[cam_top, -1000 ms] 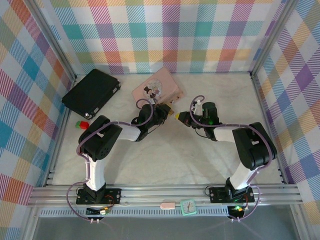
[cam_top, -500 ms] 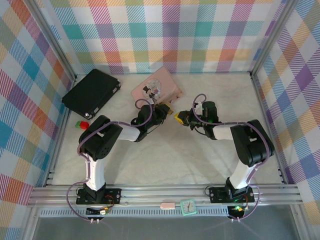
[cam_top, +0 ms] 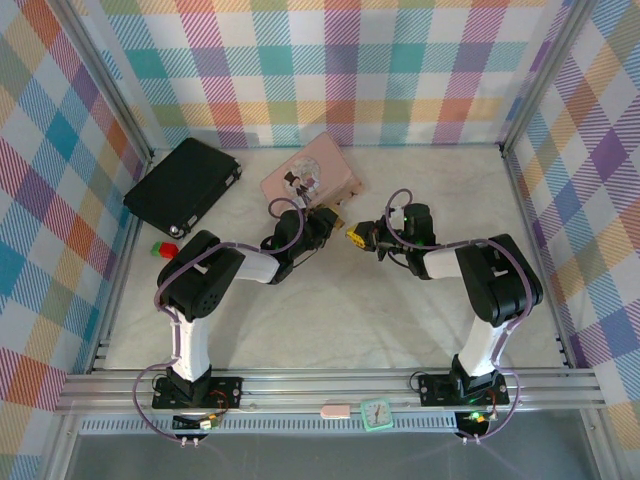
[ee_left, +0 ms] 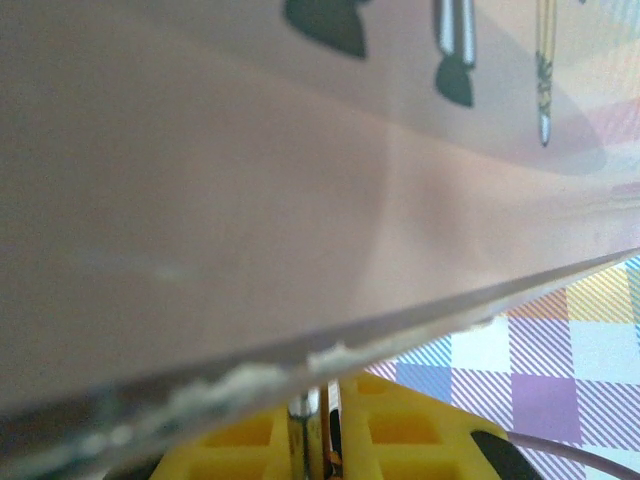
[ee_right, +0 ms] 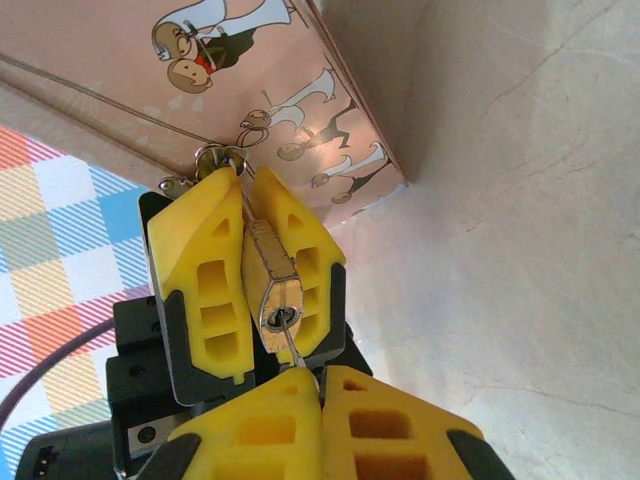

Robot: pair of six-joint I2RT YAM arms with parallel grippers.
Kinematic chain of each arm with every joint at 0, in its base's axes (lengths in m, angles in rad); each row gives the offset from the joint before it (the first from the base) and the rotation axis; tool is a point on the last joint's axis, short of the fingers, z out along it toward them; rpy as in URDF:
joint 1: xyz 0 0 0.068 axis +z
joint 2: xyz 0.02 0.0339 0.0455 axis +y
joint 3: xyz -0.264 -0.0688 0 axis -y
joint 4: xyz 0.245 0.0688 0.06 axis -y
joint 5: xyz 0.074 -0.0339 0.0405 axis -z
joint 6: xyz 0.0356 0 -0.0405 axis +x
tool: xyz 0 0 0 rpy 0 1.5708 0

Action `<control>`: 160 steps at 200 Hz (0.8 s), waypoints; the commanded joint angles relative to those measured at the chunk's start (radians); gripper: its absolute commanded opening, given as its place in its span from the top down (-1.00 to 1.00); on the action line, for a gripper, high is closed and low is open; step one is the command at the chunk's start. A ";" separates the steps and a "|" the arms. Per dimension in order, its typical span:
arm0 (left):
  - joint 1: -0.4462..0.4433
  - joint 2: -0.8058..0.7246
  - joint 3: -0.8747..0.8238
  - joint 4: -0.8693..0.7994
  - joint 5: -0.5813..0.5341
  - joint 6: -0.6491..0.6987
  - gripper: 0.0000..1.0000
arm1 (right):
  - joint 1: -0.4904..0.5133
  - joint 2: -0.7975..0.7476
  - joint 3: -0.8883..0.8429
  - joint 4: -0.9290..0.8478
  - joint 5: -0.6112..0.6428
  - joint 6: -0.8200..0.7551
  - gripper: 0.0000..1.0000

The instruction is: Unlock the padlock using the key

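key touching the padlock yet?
Touching. Right wrist view: the key, pinched by the right gripper, has its tip in the keyhole of the padlock clamped by the left gripper.

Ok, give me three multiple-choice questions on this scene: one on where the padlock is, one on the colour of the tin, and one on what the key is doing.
1. Where is the padlock?
A. lying on the table
B. clamped in the left gripper
C. on the black case

2. What colour is the tin?
A. pink
B. blue
C. green

3. What state is the key in?
A. lying loose on the table
B. hanging from the shackle
C. pinched in the right gripper, tip at the keyhole

Answers:
1 B: the right wrist view shows the padlock squeezed between the left gripper's yellow pads.
2 A: the tin behind both grippers is pink.
3 C: the right gripper is shut on the key, whose tip meets the padlock's keyhole.
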 commanded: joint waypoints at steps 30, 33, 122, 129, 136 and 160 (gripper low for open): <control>-0.082 -0.027 0.016 0.157 0.257 -0.096 1.00 | 0.023 0.015 0.110 0.044 0.049 -0.298 1.00; -0.083 -0.028 0.015 0.158 0.259 -0.100 1.00 | 0.023 0.015 0.109 0.046 0.044 -0.310 1.00; -0.083 -0.064 0.040 0.024 0.255 -0.112 1.00 | 0.035 0.038 0.084 0.132 0.024 -0.385 1.00; -0.082 -0.065 0.039 0.032 0.263 -0.110 1.00 | 0.035 0.033 0.091 0.102 0.031 -0.395 1.00; -0.082 -0.064 0.039 0.043 0.273 -0.108 1.00 | 0.035 0.030 0.096 0.082 0.037 -0.401 1.00; -0.084 -0.060 0.029 0.079 0.298 -0.102 1.00 | 0.033 0.034 0.131 -0.009 0.051 -0.348 1.00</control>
